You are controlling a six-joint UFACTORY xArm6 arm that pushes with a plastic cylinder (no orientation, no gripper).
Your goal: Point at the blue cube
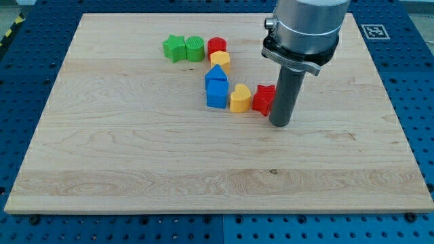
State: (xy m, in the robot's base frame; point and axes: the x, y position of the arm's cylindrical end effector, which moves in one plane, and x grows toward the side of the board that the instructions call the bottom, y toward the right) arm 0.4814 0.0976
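Note:
The blue cube (216,93) sits on the wooden board (135,149) near its middle. A blue peaked block (215,73) touches it on the top side. A yellow heart-shaped block (239,98) touches the cube's right side, and a red star-shaped block (264,99) follows to the right. My tip (281,125) rests on the board just right of the red star block, about two block widths right of the blue cube. The rod hides part of the red block's right edge.
Toward the view's top stand a green star-shaped block (174,48), a green cylinder (194,48), a red cylinder (217,47) and a yellow block (220,60). A fiducial marker (373,30) lies off the board's top right corner.

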